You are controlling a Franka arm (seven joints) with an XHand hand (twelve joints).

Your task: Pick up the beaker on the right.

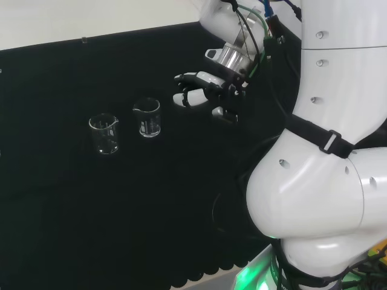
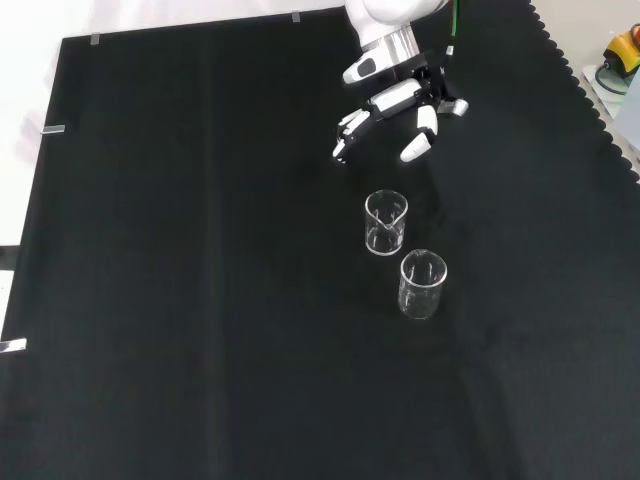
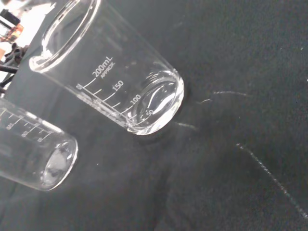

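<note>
Beaker to be lifted: in the head view two clear beakers stand upright on the black cloth [image 1: 54, 217], and yours is the right one [image 1: 147, 118], just beside its neighbour, the left beaker [image 1: 104, 133], but apart from it. Both appear empty.

The hand [image 1: 205, 90] hangs above the cloth, fingers [image 1: 188, 77] extended and loosely spread, thumb apart, holding nothing. In the head view the right beaker lies at about 8 o'clock from the hand, near but not touching. In the front view the same beaker [image 2: 386, 221] sits at 6 o'clock from the hand [image 2: 395, 100], with the other beaker [image 2: 423, 284] in front of it at about 5 o'clock.

Assessment: the target is the nearer of the two, its long axis vertical. Your approach should run straight toward it with fingers level. The second beaker stands just past the target on that line, so overshoot risks knocking it.
</note>
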